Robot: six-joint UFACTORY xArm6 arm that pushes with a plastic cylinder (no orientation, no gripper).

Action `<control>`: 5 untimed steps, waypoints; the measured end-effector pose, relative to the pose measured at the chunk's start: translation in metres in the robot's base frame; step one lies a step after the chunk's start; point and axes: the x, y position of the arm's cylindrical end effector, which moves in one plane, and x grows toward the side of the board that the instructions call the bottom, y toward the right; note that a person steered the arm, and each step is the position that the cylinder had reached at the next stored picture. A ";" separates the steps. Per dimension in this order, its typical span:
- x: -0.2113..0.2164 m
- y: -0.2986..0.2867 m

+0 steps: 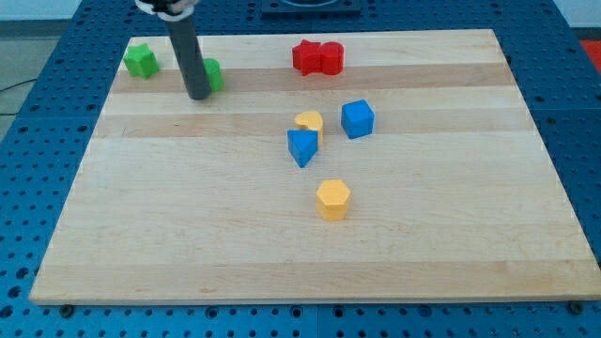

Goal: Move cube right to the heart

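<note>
A blue cube [358, 119] lies right of centre on the wooden board [188, 225]. A yellow heart [309, 122] lies just to its left, with a small gap between them. A blue triangular block [301, 147] touches the heart from below. My tip [198, 96] is at the upper left, far from the cube and heart, right against a green block [213, 74] that the rod partly hides.
A green block [141, 61] lies at the top left corner. Two red blocks [317, 57] lie side by side at the top centre. A yellow hexagonal block [332, 199] lies below the blue triangle.
</note>
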 end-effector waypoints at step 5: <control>-0.030 0.032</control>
